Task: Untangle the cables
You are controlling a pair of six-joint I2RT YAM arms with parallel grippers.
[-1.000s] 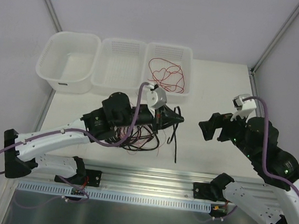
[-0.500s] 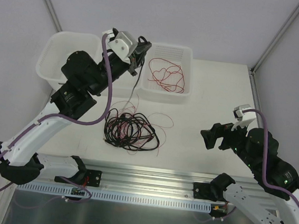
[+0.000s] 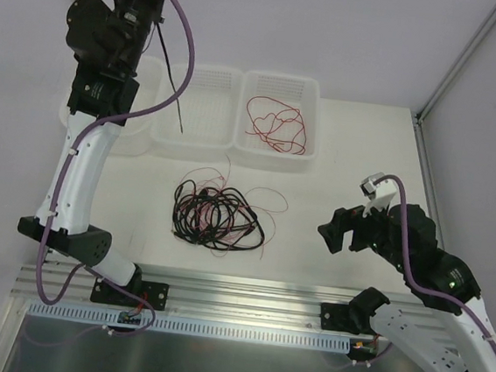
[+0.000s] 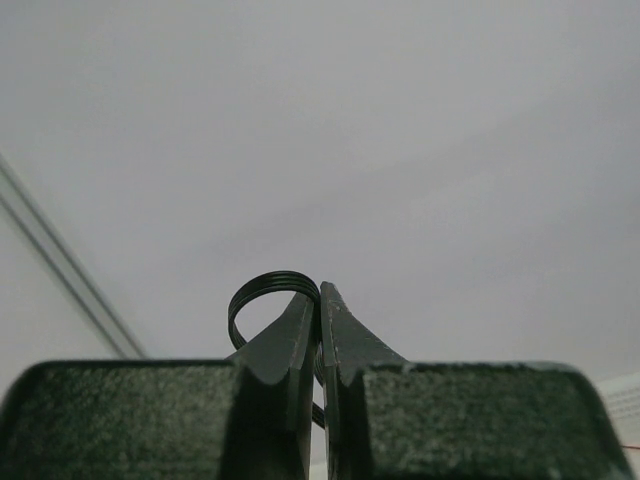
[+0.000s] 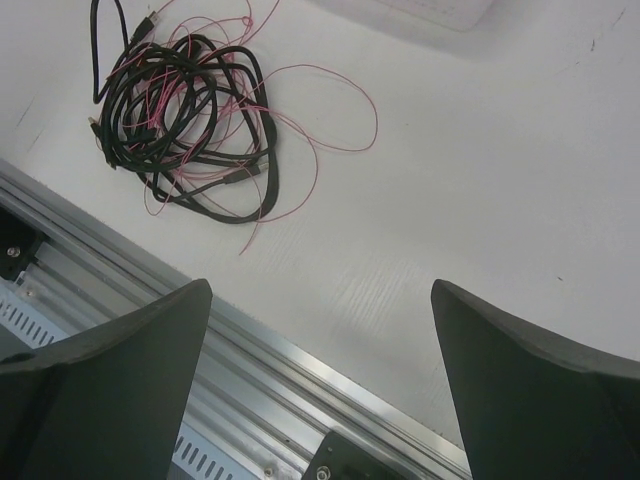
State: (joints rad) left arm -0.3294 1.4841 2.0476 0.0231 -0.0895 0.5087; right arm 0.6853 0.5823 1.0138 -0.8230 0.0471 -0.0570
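So the left gripper is held way up high at the back left, and its jaws are seen pressed together on a single black cable. A small loop of that cable is seen poking out just above the fingertips in the wrist view. From the top view, the rest of the black cable is left dangling straight down from the left gripper, with its loose end lined up over the left side of the middle bin.

The right gripper is spread wide with nothing held or touched, moving slowly well above the table, well to the right of the pile.

The main tangle of cables is left lying on the table in front of the bins, black loops mixed with thin red and pink ones. It's also caught at the top left of the right wrist view. One red cable is coiled loosely inside the right bin.
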